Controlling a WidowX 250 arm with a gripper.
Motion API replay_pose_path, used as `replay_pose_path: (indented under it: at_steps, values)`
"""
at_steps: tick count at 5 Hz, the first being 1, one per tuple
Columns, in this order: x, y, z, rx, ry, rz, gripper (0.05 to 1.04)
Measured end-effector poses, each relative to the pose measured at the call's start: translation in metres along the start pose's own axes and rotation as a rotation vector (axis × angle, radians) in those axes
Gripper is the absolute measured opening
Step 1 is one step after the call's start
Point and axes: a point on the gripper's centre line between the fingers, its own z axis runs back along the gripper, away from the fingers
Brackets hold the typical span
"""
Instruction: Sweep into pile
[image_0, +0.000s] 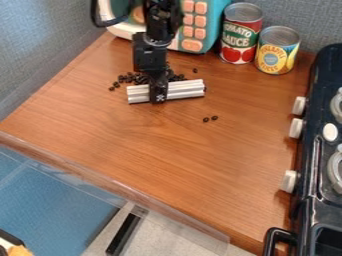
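Note:
The gripper (158, 95) hangs over the back left part of the wooden counter, shut on a ribbed white bar (186, 89) that lies crosswise low over the surface. Small dark beans (125, 78) are clustered just behind the bar, some of them partly hidden by the arm and bar. A single bean (195, 70) lies behind the bar's right half. Two loose beans (210, 119) rest in front of the bar, toward the right.
A teal and white toy appliance (204, 25) with orange buttons stands at the back. Beside it are a red can (240, 35) and a yellow can (276, 50). A black toy stove (320, 150) borders the right side. The wooden counter (160, 150) ends at a front edge.

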Motion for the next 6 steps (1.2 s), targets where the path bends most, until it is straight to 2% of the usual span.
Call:
replay_pose_path:
  at_steps: [1, 2, 3, 4, 5, 6]
  values:
    - [0.017, 0.013, 0.007, 0.063, 0.022, -0.003, 0.383]
    - [0.019, 0.016, 0.045, 0.039, 0.106, 0.011, 0.383]
    - [0.022, 0.024, 0.068, 0.024, 0.167, 0.006, 0.383]
    - [0.018, 0.045, 0.072, 0.041, 0.153, -0.085, 0.383]
    - [-0.005, 0.081, 0.06, 0.052, 0.116, -0.269, 0.383]
    - [-0.01, 0.092, 0.055, 0.028, 0.059, -0.415, 0.383]
